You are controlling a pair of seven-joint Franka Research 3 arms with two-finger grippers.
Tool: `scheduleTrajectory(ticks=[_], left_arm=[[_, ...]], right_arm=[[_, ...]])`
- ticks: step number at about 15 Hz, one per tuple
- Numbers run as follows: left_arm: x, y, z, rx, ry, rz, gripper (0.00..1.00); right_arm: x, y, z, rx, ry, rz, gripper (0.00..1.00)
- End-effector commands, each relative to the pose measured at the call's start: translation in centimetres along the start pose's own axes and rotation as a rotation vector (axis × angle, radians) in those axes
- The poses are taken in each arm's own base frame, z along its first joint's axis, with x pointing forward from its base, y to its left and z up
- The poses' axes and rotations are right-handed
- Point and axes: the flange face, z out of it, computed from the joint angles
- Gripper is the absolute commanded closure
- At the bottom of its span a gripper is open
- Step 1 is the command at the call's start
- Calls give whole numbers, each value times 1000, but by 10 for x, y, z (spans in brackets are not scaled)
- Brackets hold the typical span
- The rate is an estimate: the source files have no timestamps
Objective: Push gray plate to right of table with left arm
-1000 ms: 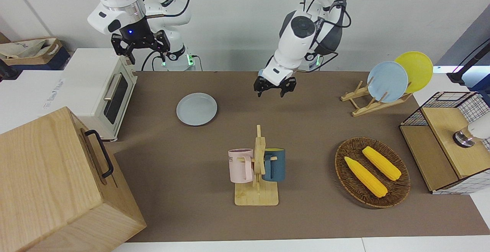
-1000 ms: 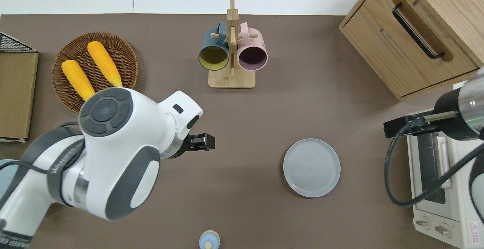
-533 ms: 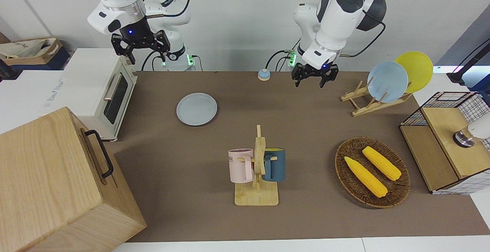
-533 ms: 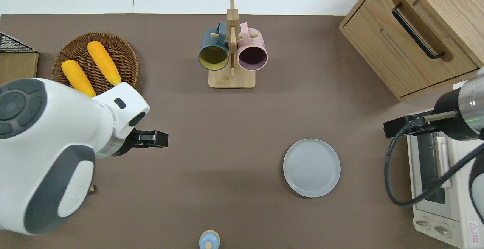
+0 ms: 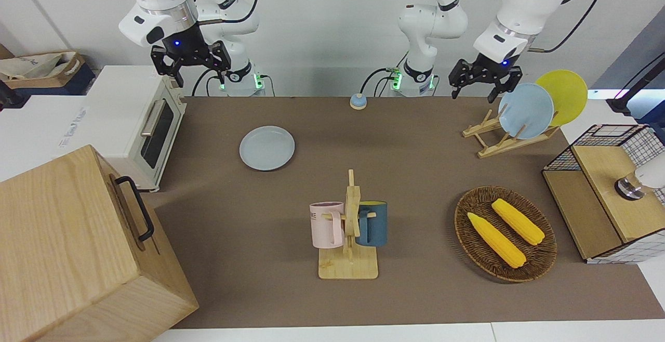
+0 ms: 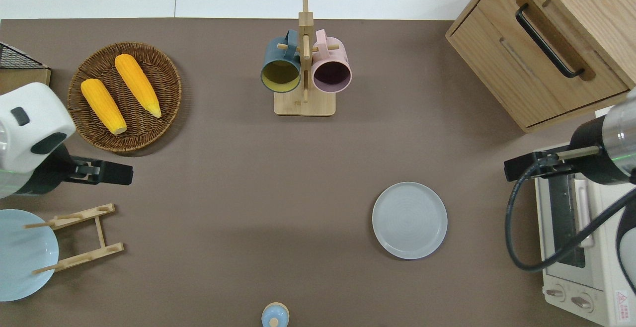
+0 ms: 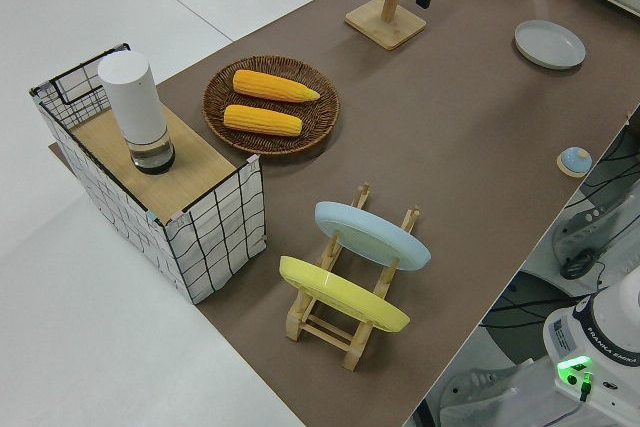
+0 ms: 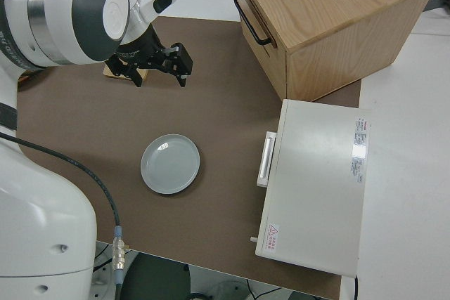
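Observation:
The gray plate (image 5: 267, 148) (image 6: 410, 220) (image 8: 170, 164) lies flat on the brown table (image 5: 415, 175), toward the right arm's end and next to the toaster oven (image 5: 136, 123). Nothing touches it. My left gripper (image 5: 486, 79) (image 6: 117, 174) is open and empty, up in the air. Seen from overhead, it is over the table between the wicker basket and the plate rack, a long way from the gray plate. The right arm is parked with its gripper (image 5: 191, 64) open.
A mug rack (image 5: 349, 227) with a pink and a blue mug stands mid-table. A wicker basket (image 5: 505, 233) holds two corn cobs. A wooden rack (image 5: 506, 134) carries a sky-blue and a yellow plate. A wooden cabinet (image 5: 78, 248), a wire crate (image 5: 608, 186) and a small blue bell (image 5: 357, 102) are also here.
My left arm has swung from the middle of the table toward its own end, ending near the plate rack. The gray plate and the right arm have not moved.

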Motion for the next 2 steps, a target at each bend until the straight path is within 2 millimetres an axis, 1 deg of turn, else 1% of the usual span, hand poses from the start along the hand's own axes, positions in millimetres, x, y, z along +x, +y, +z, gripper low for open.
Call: scheduleTrajectory(ticks=[1,2], left_arm=[[0,-15,-6,25,-11,-2,7],[0,-17,-6,25,-10,-7,7]], right_arm=[[-4,2,-3,7,-5,1,17],[-4,2,-3,8,-5,4,17]])
